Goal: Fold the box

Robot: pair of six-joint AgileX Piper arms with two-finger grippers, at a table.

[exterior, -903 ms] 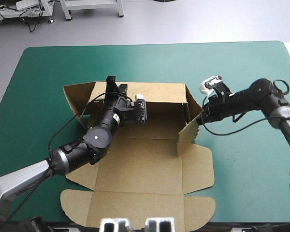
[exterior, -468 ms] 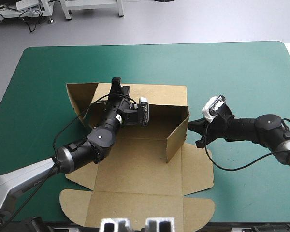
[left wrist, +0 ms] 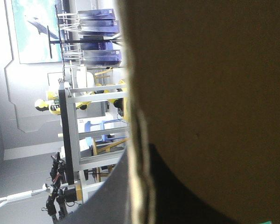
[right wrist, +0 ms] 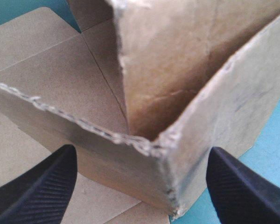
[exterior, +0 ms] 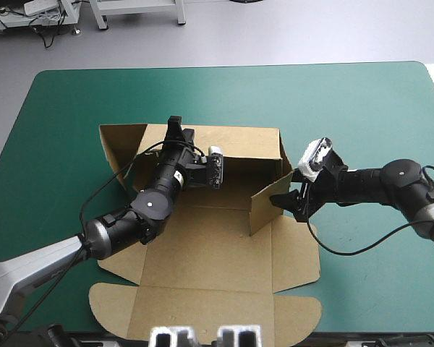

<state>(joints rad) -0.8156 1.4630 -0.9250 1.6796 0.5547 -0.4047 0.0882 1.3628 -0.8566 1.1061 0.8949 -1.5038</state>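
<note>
High view: the box (exterior: pixel 217 253) sits mid-table on the teal-green cover (exterior: pixel 362 101), far wall up, right wall angled inward. The left gripper (exterior: pixel 175 130) is on the far wall's top edge, and the right gripper (exterior: pixel 284 201) is at the right wall's free corner.

Left wrist view: brown board fills the right half, fingers clamped on that wall. I'd keep it braced.

Right wrist view: 2 fingers spread wide, the corner between them. Best to centre the edge before pinching. No print or label readable anywhere.
</note>
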